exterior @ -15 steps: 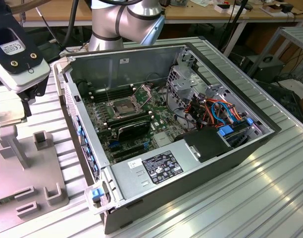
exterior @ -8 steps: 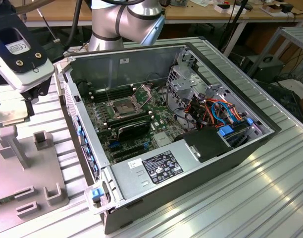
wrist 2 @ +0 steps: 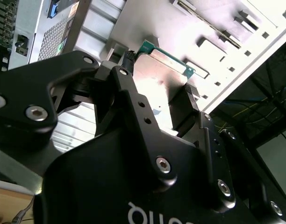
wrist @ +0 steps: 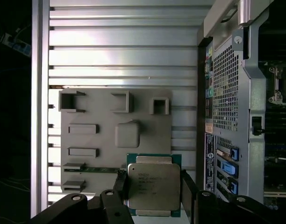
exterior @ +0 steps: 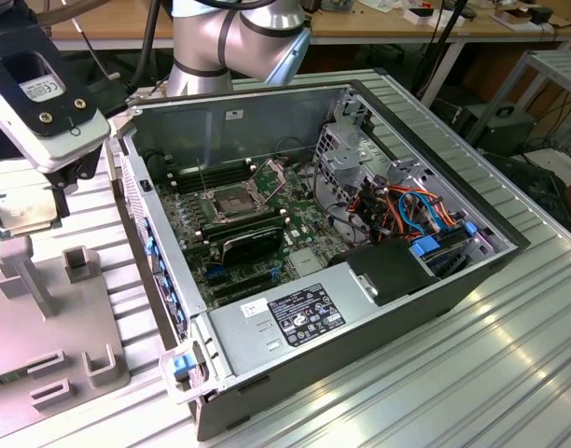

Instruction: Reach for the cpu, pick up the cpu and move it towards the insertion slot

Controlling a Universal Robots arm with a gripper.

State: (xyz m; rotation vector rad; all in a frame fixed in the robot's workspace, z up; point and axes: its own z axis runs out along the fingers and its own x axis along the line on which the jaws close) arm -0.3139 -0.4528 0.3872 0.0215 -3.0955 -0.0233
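The cpu (wrist: 152, 186) is a square silver-lidded chip on a green board, and my gripper (wrist: 153, 186) is shut on it, one black finger against each of two opposite edges. In the second wrist view the cpu (wrist 2: 159, 81) sits between the same black fingers (wrist 2: 129, 60). In the exterior view the gripper (exterior: 43, 201) hangs at the exterior view's left, outside the open computer case, with the cpu (exterior: 22, 213) lifted above a grey fixture plate (exterior: 43, 327). The insertion slot (exterior: 231, 201), a silver-framed square socket with its hinged plate raised, lies on the motherboard inside the case.
The grey fixture plate (wrist: 96, 140) carries a raised block (wrist: 127, 134) and several small holders. The case's perforated back wall (exterior: 150, 252) stands between the gripper and the motherboard. A drive cage and cables (exterior: 397, 201) and a power supply (exterior: 295, 317) fill the case's other side.
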